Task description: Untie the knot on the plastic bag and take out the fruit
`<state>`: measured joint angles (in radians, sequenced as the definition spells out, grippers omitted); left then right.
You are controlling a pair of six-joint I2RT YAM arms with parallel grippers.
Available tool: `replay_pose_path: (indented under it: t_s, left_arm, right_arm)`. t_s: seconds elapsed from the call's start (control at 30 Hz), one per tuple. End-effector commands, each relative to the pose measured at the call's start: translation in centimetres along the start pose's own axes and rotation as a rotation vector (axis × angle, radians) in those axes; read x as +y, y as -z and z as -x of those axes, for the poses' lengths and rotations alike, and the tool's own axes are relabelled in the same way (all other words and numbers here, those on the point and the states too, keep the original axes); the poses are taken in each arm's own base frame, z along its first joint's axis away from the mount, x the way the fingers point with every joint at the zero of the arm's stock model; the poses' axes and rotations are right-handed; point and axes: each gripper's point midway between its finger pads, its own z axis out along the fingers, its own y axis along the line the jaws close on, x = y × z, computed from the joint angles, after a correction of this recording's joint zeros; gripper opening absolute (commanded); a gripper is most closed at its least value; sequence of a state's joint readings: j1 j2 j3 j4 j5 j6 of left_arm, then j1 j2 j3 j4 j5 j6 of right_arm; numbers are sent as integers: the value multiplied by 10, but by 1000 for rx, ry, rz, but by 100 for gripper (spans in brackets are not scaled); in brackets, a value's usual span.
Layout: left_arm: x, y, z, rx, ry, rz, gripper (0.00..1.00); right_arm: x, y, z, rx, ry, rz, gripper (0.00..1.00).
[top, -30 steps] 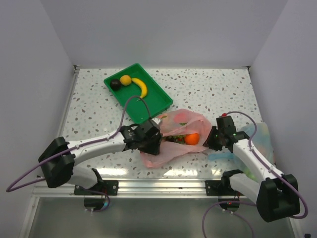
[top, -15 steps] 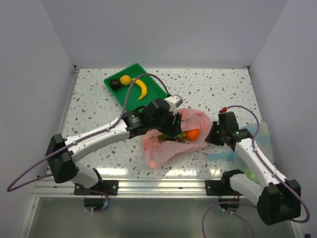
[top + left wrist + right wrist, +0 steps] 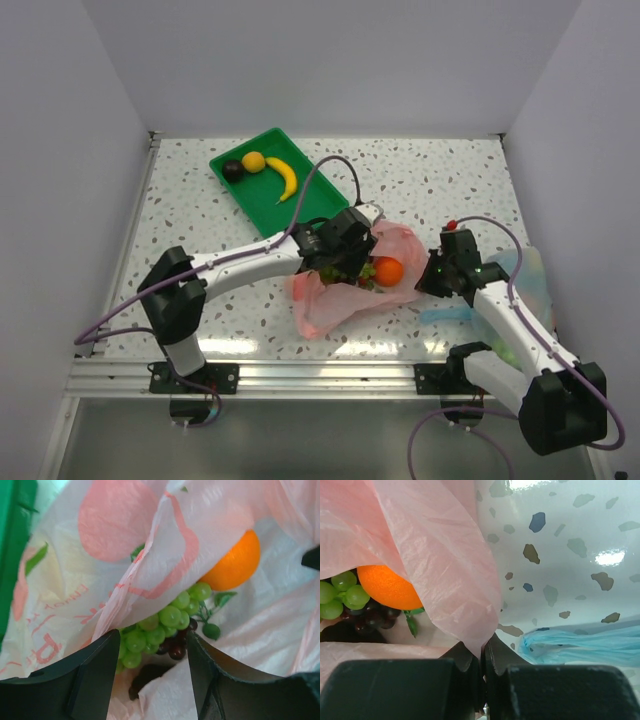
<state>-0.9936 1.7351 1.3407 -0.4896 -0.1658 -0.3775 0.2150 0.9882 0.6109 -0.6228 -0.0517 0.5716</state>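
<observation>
Two-finger R hand (image 3: 482, 652) pinches crinkly plastic bag (image 3: 325, 305); round orange (image 3: 389, 271) inside.

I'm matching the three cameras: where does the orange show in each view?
Top external: orange right of centre, inside the plastic bag.
Left wrist: orange upper right, above the green grapes.
Right wrist: orange at left, under the bag's fold.
Shared landmark: the plastic bag around it.

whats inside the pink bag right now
An orange, green grapes and dark purple grapes beneath them show through the mouth of the pink bag. Its film covers anything deeper.
</observation>
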Motion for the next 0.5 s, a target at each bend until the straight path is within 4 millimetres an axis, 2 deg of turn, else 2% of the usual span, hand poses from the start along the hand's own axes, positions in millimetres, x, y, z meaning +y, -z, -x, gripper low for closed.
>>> replay_pose_path:
  t_s: [0.0,0.1,0.23,0.3,0.37,0.47]
  left_arm:
    - [20,2,47,-155,22,93,61]
    - [30,-6,62,-207,103,56,63]
    - [62,-36,59,-169,226,62,63]
    - [74,-43,62,-190,262,71,64]
    - [77,-43,66,-207,274,68,64]
    - [65,-33,74,-219,265,4,67]
  right_arm:
    - [-1,1,-3,0,16,9,4]
    - [-3,1,-5,1,15,7,4]
    - [-4,0,-7,4,15,3,4]
    - [-5,-1,-8,7,14,3,4]
    - [-4,-1,-8,7,14,5,4]
    - [-4,-1,-7,4,19,7,4]
